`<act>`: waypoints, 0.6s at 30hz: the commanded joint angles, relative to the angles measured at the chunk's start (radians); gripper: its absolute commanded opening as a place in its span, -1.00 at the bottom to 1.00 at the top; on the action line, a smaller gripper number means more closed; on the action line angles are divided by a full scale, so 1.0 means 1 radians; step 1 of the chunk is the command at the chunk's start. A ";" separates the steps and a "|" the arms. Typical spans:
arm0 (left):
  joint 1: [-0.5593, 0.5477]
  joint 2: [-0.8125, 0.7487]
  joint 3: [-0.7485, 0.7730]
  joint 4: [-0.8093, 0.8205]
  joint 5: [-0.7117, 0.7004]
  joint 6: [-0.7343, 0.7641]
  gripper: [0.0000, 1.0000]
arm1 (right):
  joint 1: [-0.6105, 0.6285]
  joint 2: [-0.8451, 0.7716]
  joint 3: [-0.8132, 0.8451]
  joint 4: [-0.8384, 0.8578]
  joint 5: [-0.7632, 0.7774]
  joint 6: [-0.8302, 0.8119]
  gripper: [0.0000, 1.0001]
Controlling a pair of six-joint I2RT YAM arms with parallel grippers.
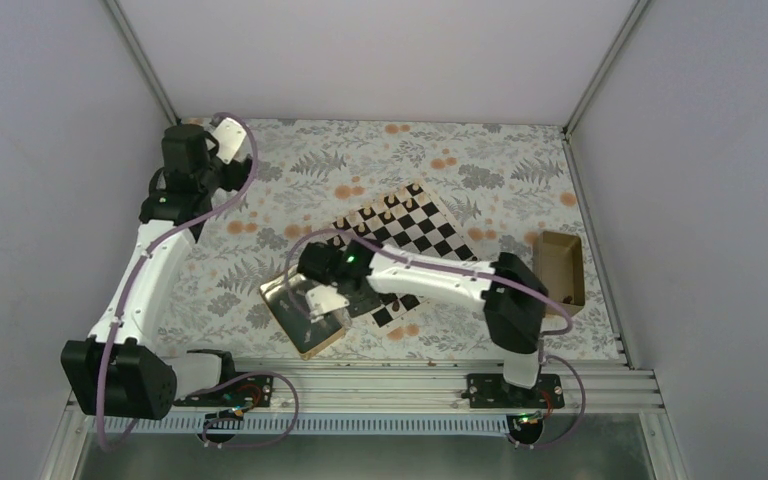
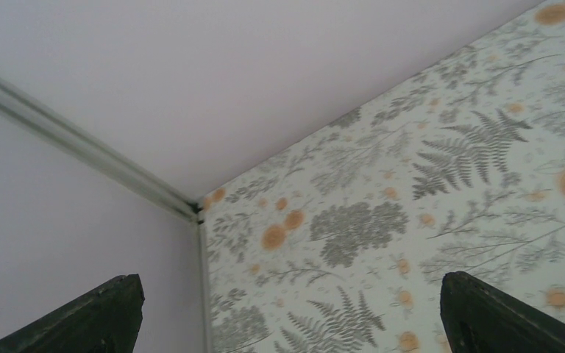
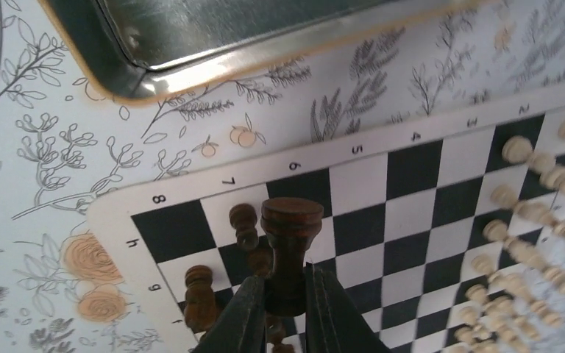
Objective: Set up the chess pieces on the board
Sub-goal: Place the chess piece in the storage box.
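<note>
**Dark piece hanging over the board's corner**

The right claw [image 3: 285,298] is pinching a dark brown wooden chess piece [image 3: 291,220] by its upper part, fingers closed tight against it, over the h8 corner of the black-and-cream checkered board [image 3: 412,170]. A small dark brown pawn [image 3: 244,223] is standing just at its 10 o'clock. That's the danger: a descending finger could knock it over. The left claw [image 2: 290,285] is gaping wide, carrying nothing.

The flat black-and-cream checkered board [image 1: 422,228] with a pale rim lies mid-table, turned diagonally. Light tan wooden pieces [image 1: 388,208] stand in rows along its far-left side. Small dark brown pieces [image 3: 244,223] stand upright near the h8 corner, where a taller dark brown piece [image 3: 291,234] is held upright, pinched in the right gripper [image 3: 285,298].
</note>
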 commanded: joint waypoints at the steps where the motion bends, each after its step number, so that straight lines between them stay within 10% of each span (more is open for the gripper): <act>1: 0.059 -0.044 0.045 -0.015 -0.025 0.056 1.00 | 0.082 0.108 0.095 -0.059 0.204 -0.099 -0.81; 18: 0.240 -0.153 0.006 -0.047 0.028 0.153 1.00 | 0.257 0.305 0.258 0.025 0.485 -0.349 -0.82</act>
